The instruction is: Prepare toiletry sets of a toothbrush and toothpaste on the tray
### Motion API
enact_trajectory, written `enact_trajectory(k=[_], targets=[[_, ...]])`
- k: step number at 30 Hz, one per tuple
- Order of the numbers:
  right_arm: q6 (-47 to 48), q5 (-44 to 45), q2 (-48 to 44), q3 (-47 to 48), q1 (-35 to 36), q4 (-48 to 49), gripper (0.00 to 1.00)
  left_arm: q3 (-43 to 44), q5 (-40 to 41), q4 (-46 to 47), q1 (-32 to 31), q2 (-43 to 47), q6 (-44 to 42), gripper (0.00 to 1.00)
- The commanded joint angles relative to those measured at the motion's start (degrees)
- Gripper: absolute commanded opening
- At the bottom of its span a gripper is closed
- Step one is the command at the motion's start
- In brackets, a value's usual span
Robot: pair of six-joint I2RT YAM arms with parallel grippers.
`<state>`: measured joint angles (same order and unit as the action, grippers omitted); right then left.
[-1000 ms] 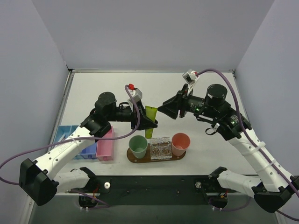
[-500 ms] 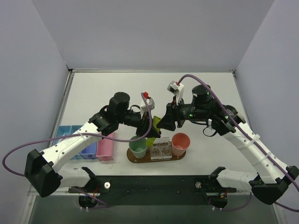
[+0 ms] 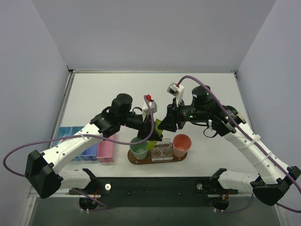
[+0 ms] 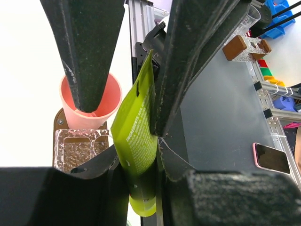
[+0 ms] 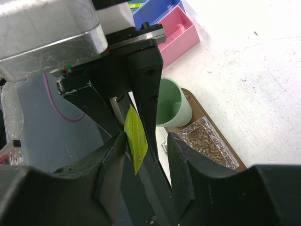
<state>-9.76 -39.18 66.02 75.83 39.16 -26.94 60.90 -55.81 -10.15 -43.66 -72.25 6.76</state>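
From my station, the left gripper (image 4: 139,169) is clamped on the toothpaste tube (image 4: 136,141). It pinches the green tube low on its body, with the rounded end back toward the wrist and the flat crimped end pointing away. The right gripper (image 5: 146,140) faces it head-on with its jaws apart. The crimped end sits between its two fingers (image 4: 89,56). In the left wrist view the tube leans against one finger, with a clear gap to the other. In the right wrist view I see the tube edge-on, close to one finger and not pinched by both. From the top camera the two grippers meet above the back edge of the tray (image 3: 134,159), and the tube is held in the air over the spot between the green cup (image 3: 139,148) and the clear textured glass holder (image 3: 162,151). The brown oval tray lies near the front of the table, with the pink cup (image 3: 182,144) at its right end. A pink bin (image 3: 106,147) and a blue bin (image 3: 70,136) sit to its left.
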Motion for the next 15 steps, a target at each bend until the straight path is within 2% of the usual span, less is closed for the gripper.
enact_trajectory(k=[1, 2, 6, 8, 9, 10, 12, 13, 15], targets=[[0.09, -0.02, -0.36, 0.81, 0.48, 2.59, 0.34, 3.34, -1.93, 1.45, -0.64, -0.35, -1.31, 0.08], [0.18, 0.07, -0.36, 0.72, 0.39, 2.77, 0.31, 3.52, -2.02, 1.45, -0.64, -0.35, -1.23, 0.08], [0.97, 0.07, -0.89, -0.07, 0.39, 3.30, 0.00, 4.04, -2.37, 1.19, -1.08, -1.31, -1.31, 0.08], [1.06, 0.33, -1.42, -0.68, 0.39, 3.73, 0.00, 4.48, -2.02, 0.92, -0.99, -1.75, -1.32, 0.13], [1.32, 1.29, -2.12, -0.86, 0.39, 4.08, 0.00, 5.36, -1.50, 0.14, -1.08, -2.02, -1.49, 0.20], [1.67, 1.99, -2.56, -1.21, 0.39, 4.35, 0.00, 5.97, -0.88, -0.65, -1.08, -2.28, -2.71, 0.42], [1.94, 5.67, -4.31, -1.48, 0.39, 4.35, 0.00, 7.38, 2.36, -2.67, -0.99, -2.46, -4.12, 0.61], [2.46, 7.26, -5.02, -1.65, 0.31, 4.35, 0.00, 8.78, 3.68, -3.03, -0.73, -2.46, -5.43, 0.79], [3.08, 9.90, -7.29, -2.27, 0.22, 4.35, 0.00, 9.93, 6.41, -2.95, 0.15, -2.20, -6.23, 0.85]])
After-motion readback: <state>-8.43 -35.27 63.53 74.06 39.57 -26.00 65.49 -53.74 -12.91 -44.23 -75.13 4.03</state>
